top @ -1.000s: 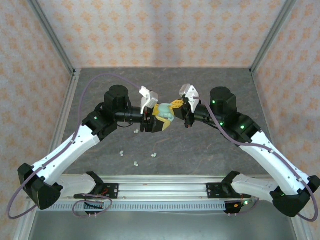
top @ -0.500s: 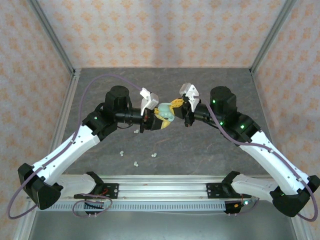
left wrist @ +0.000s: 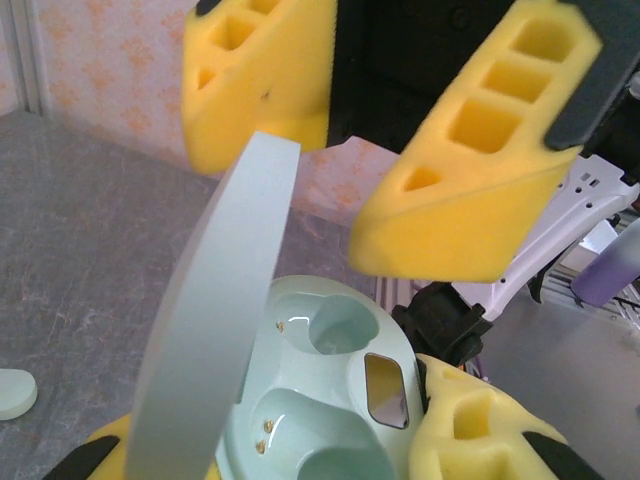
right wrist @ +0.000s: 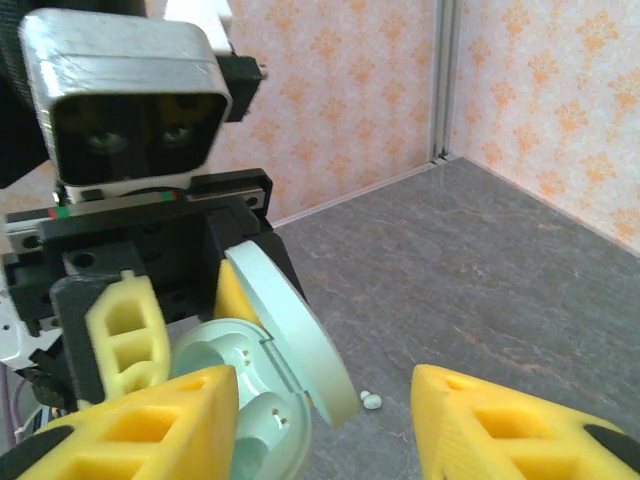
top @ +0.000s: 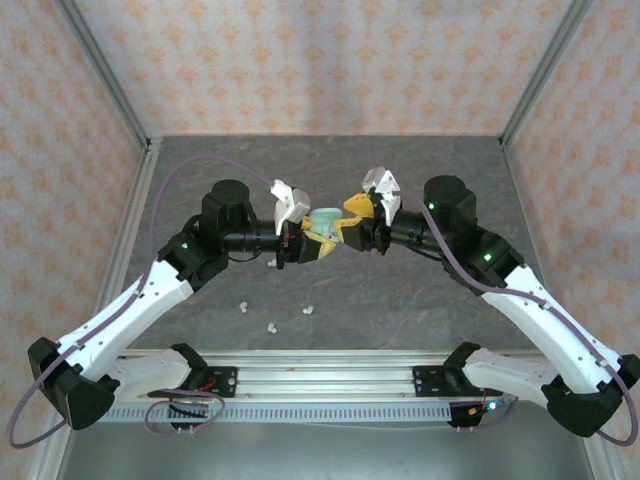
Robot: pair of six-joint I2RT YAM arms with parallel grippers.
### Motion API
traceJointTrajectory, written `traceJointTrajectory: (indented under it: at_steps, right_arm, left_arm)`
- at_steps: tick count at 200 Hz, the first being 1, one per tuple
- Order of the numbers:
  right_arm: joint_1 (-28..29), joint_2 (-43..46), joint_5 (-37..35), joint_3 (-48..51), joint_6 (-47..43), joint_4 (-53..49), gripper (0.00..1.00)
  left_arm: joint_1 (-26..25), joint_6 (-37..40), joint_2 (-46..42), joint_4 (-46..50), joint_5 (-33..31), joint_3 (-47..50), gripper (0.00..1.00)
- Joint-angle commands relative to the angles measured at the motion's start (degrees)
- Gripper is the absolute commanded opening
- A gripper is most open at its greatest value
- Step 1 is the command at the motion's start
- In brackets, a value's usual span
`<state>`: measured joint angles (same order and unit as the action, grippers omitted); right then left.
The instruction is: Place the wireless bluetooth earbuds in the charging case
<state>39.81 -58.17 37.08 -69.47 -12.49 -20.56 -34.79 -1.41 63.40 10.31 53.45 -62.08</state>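
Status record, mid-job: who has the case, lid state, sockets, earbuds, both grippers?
case: pale green charging case, clamped in the left gripper
lid: lid open, raised
sockets: both sockets empty
earbuds: four earbuds loose on the table, near side of the case
left gripper: shut on the case
right gripper: right gripper open, close to the raised lid, holding nothing
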Motion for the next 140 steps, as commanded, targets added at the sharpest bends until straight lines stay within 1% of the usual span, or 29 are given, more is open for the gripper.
traceJointTrajectory:
  at_steps: [1, 21, 41, 61, 79, 96, 112, 140]
  right_arm:
    - [0.2, 1.7, 1.7, -0.6, 5.1, 2.5, 0.5]
    - [0.2, 1.6, -3.3, -3.1, 11.0, 1.1, 0.51]
    - [0.0, 1.1, -13.4, -6.1, 17.8, -0.7, 0.51]
    - [-0.4, -0.5, -23.8, -8.6, 23.8, -5.2, 0.51]
    - [-1.0, -3.8, -28.6, -10.3, 28.9, -10.0, 0.52]
    - [-1.5, -8.5, -29.5, -11.4, 34.5, -14.1, 0.52]
    - [-1.6, -13.7, -27.5, -11.1, 39.5, -16.0, 0.51]
    - [-1.7, -21.8, -20.0, -8.0, 41.0, -10.8, 0.5]
  left_arm:
    - [0.2, 0.4, -0.6, 1.9, -1.3, -1.2, 0.0]
    - [1.1, 0.4, -1.0, 3.6, -1.1, -1.1, 0.0]
    - [2.1, 0.9, -2.0, 6.0, -0.8, -0.6, 0.0]
    - [2.9, 0.4, -4.1, 6.1, -1.2, 1.5, 0.0]
    - [3.4, 0.1, -6.4, 6.8, -2.1, 3.2, 0.0]
    - [4.0, 0.4, -8.5, 8.4, -2.8, 4.2, 0.0]
    - [4.4, 0.9, -10.3, 9.9, -3.3, 5.0, 0.0]
    - [4.5, 1.1, -12.8, 11.9, -3.7, 6.0, 0.0]
